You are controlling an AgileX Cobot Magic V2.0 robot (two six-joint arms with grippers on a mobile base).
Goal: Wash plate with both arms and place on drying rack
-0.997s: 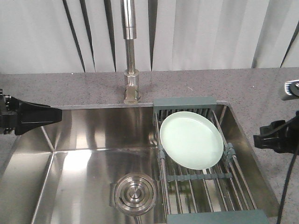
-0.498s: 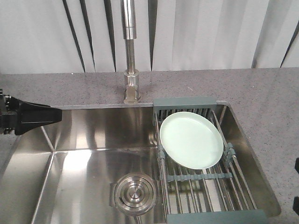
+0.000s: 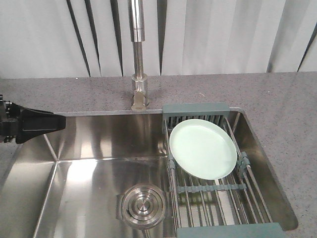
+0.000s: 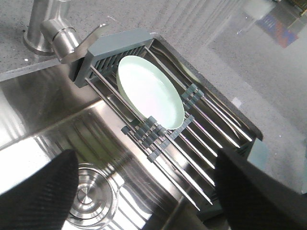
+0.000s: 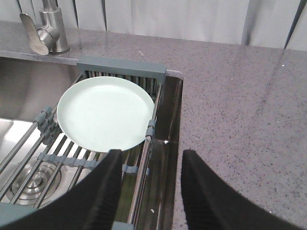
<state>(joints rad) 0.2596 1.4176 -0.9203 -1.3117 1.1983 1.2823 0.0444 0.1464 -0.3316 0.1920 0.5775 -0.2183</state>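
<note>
Now plate (image 3: 202,148) on drying rack (image 3: 208,191)

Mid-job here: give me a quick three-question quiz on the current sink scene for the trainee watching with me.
1. True or false: the plate lies on the drying rack.
2. In the front view, which arm's end effector shows?
A. left
B. right
C. both
3. Fill in: in the front view, the round steel drain sits to the ____ of the rack.

Key:
1. True; it rests on the rods at the rack's faucet end.
2. A; the left end effector reaches in from the left edge. The right end effector shows only in its own wrist view, open and empty.
3. Left.
</note>
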